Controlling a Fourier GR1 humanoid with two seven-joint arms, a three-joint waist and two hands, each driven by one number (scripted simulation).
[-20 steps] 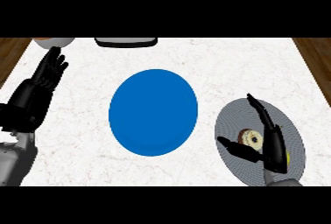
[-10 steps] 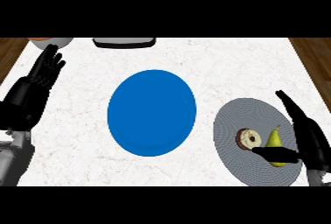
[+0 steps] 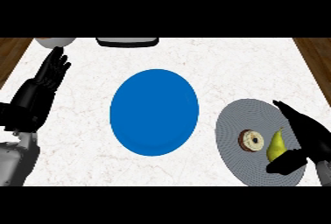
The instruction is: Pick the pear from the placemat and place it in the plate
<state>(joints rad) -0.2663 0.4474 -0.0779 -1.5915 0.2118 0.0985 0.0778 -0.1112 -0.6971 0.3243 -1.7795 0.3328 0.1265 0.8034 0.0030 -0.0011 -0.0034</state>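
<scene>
**Two hands over the desk, the right one closing on the pear**

Two black hands are showing above the white marbled desk (image 3: 226,65). The right hand (image 3: 307,140) is reaching in from the lower right edge, its fingers (image 3: 291,114) stretching along the far side of the pear (image 3: 276,145) while the thumb is curling in under the pear's base, so the hand is cupping the fruit between them. The yellow-green pear is lying on the round grey placemat (image 3: 242,116), stem pointing away from the robot, just beside a small ring-shaped doughnut (image 3: 251,140) that is sitting on the same mat. The blue plate (image 3: 154,111) is sitting at the middle of the desk, to the left of the placemat and apart from it. The left hand (image 3: 47,78) is resting near the left edge, its fingers straight, spread slightly apart and pointing up. A white bowl (image 3: 55,41) and a dark tray-like object (image 3: 127,42) are peeking in at the far edge.
</scene>
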